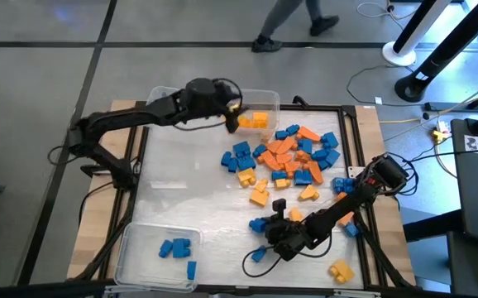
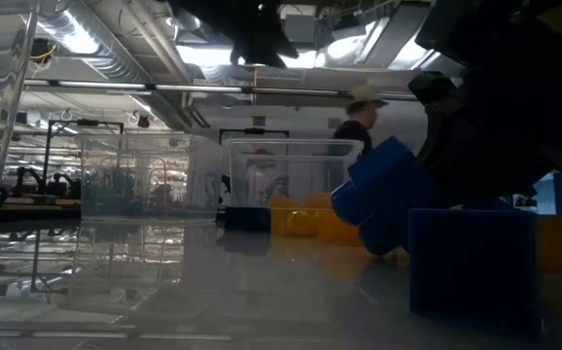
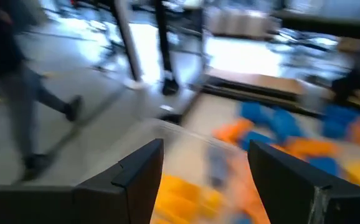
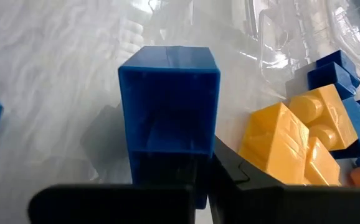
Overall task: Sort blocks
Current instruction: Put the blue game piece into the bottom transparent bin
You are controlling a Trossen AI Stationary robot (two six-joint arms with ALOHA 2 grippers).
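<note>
At the near left corner of the table a clear plastic rectangular bin (image 1: 152,248) holds a few small blue plastic bricks (image 1: 175,247), so it appears to be the place for blue. Toward the far left, the left gripper (image 1: 232,114) hangs over the edge of a second clear bin (image 1: 265,102) that holds small yellow plastic bricks (image 1: 255,120); its fingers (image 3: 136,177) stand apart with nothing between them in the left wrist view, which fits an arm that has let go of a yellow piece there, though that view is smeared and the judgement is tentative. In the middle of the table lies the unsorted heap of small studded toy bricks (image 1: 289,157) in blue, orange and yellow, loosely tumbled and touching one another, with strays toward the near right corner. To the right, the right gripper (image 1: 278,236) sits low near the table's front edge and is clamped on a blue rectangular brick (image 4: 169,102), held tipped with its hollow, open underside facing the wrist camera; a grip across its lower part keeps it steady for carrying. Just beside it rests a yellow studded brick (image 4: 295,143) against more blue ones. The held piece probably belongs in the near left bin.
</note>
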